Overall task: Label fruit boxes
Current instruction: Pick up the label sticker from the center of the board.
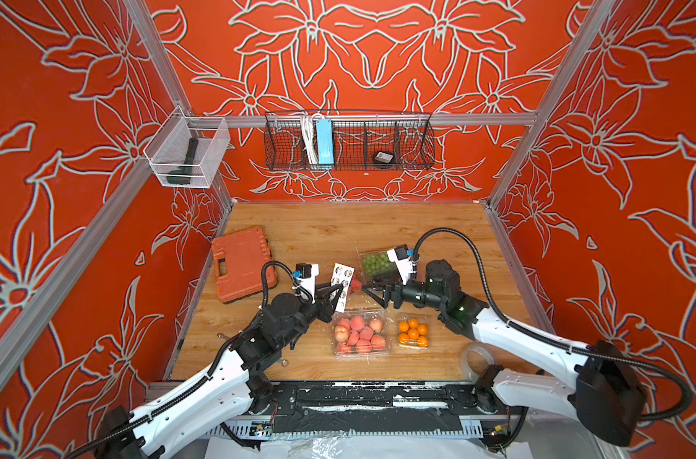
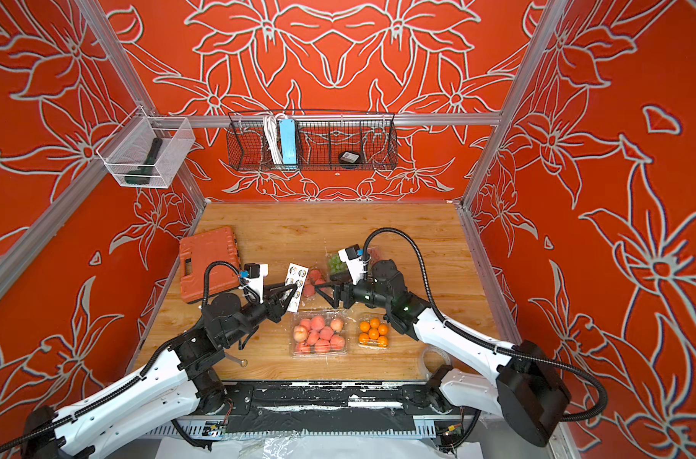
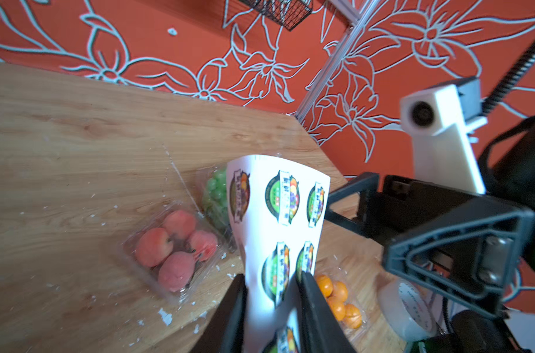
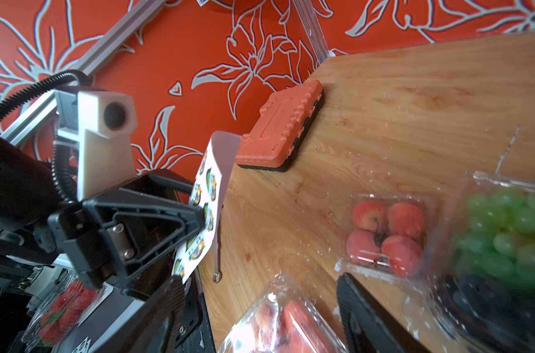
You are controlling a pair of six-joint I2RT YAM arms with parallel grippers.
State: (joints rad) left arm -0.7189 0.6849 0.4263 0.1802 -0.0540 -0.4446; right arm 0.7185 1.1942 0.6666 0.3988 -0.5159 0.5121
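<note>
My left gripper (image 3: 272,290) is shut on a white sheet of round stickers (image 3: 278,214), holding it upright over the table's middle (image 1: 341,282). My right gripper (image 4: 260,279) faces the sheet from the right, open with nothing held, above the large box of peaches (image 4: 278,327). In both top views that large box (image 1: 360,332) lies in front of the grippers, with the small box of oranges (image 1: 413,334) to its right. The box of grapes (image 1: 374,264) sits behind my right gripper (image 1: 372,296). The small box of peaches (image 2: 314,280) lies between sheet and grapes, partly hidden.
An orange tool case (image 1: 243,264) lies at the left of the table. A clear tape roll (image 1: 477,359) sits near the front right edge. A metal wrench (image 2: 241,361) lies by the left arm. A wire basket (image 1: 348,141) hangs on the back wall.
</note>
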